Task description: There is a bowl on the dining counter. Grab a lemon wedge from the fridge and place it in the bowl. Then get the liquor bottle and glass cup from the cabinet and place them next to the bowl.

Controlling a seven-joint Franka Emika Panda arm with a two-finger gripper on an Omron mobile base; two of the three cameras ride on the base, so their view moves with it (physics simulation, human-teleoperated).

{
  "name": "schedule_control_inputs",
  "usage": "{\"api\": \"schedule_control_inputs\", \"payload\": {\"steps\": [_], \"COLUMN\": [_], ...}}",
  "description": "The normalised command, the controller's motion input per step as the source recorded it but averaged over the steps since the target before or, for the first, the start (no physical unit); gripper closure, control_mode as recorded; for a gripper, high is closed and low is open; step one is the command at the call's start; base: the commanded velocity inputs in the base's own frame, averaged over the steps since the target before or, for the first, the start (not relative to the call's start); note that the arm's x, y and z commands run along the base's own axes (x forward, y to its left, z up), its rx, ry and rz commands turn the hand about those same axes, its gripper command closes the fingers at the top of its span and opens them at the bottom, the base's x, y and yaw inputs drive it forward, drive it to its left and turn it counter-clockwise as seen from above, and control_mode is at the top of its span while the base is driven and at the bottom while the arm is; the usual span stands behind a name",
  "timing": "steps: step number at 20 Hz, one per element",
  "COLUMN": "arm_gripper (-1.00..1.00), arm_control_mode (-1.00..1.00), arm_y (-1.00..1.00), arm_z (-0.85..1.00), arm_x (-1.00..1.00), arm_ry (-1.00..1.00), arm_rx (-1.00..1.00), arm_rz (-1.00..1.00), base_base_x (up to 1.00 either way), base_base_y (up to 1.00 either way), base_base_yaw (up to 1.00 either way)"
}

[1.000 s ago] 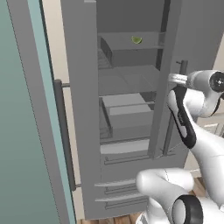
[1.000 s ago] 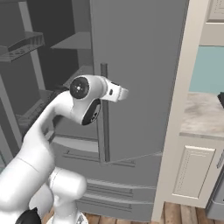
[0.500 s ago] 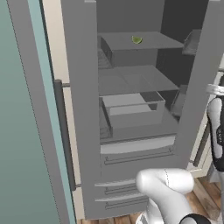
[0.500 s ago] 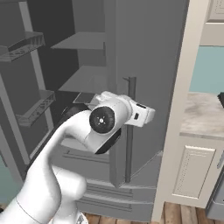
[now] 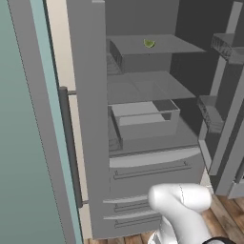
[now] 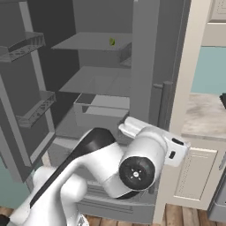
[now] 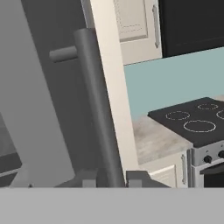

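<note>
Swinging wider since a moment ago, the fridge (image 5: 143, 119) stands open. Its lemon wedge (image 5: 149, 43) sits near the top shelf's (image 6: 95, 42) middle: light, soft, slippery, best pinched across its rind. My gripper (image 7: 111, 178) straddles the right door handle (image 7: 98, 113), jaws narrowed around it.

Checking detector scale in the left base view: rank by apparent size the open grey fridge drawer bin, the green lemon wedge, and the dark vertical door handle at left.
1. Dark vertical door handle, though nearer the camera
2. Open grey fridge drawer bin
3. Green lemon wedge
</note>
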Motion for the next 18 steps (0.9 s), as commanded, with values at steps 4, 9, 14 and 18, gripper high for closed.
{"api": "schedule_control_inputs", "payload": {"steps": [4, 9, 14, 18], "arm_gripper": [-1.0, -1.0, -1.0, -1.0], "arm_control_mode": [-1.0, -1.0, -1.0, -1.0], "arm_y": [0.21, 0.83, 1.0, 1.0], "arm_z": [0.0, 0.0, 0.0, 0.0], "arm_x": [-1.0, -1.0, -0.33, 0.06], "arm_ry": [0.0, 0.0, 0.01, 0.08], "arm_rx": [0.0, -0.03, -0.09, -0.08], "arm_rz": [-0.01, -0.05, -0.06, -0.08], "base_base_x": [0.0, 0.0, 0.0, 0.0], "base_base_y": [0.0, 0.0, 0.0, 0.0], "base_base_yaw": [0.0, 0.0, 0.0, 0.0]}}
